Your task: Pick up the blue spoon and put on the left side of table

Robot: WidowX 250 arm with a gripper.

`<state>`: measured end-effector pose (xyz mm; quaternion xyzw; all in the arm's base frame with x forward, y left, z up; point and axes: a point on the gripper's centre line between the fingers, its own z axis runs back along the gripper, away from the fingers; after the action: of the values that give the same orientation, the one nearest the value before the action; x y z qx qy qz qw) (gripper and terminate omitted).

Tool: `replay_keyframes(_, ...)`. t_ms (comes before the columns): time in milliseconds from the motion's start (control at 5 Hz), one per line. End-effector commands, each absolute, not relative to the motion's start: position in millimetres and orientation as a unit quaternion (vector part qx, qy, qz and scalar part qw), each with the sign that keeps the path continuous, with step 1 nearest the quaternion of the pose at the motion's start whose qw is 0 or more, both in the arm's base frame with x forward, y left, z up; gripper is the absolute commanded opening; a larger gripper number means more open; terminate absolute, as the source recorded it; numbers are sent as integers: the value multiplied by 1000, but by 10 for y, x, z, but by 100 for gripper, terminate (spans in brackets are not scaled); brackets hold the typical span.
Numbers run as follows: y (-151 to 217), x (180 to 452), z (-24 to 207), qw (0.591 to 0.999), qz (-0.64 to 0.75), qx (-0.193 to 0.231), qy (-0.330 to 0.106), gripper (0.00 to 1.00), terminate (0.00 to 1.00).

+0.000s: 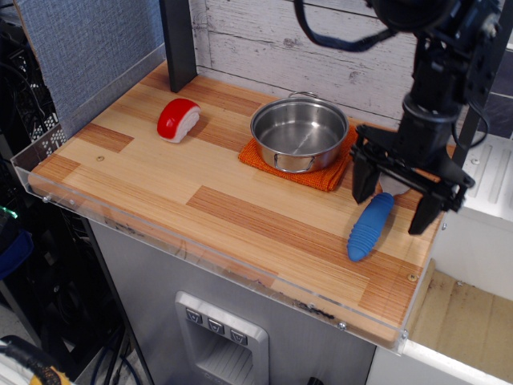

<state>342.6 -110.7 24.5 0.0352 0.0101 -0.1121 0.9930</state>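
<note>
The blue spoon (369,228) lies on the table (200,184) near the right end, its ribbed blue handle pointing toward the front edge. The arm hides part of its metal bowl. My gripper (391,202) hangs open just above the upper end of the handle. One finger (363,180) stands to the left of the handle, the other finger (425,213) to its right. Nothing is held between them.
A steel pot (299,133) sits on an orange cloth (321,172) at the back middle. A red-and-white sushi toy (177,119) lies at the back left. A dark post (178,42) stands behind it. Clear acrylic edges the table front.
</note>
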Motion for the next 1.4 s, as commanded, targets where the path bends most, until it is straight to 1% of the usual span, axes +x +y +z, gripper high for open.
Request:
replay_keyframes(0,-1252,3502,256,990,-137,40,-18,100,0)
replay_keyframes(400,-1186,3533,265,989,-135,60,-21,100,0)
replay_keyframes(600,-1170,3531,240,989,-131,58,-22,0,0)
replay_keyframes(1000,-1218,3532,216,988,-139,57,-15,0,0)
replay_keyframes(1200,-1231,3531,263,988,-144,48,-21,0,0)
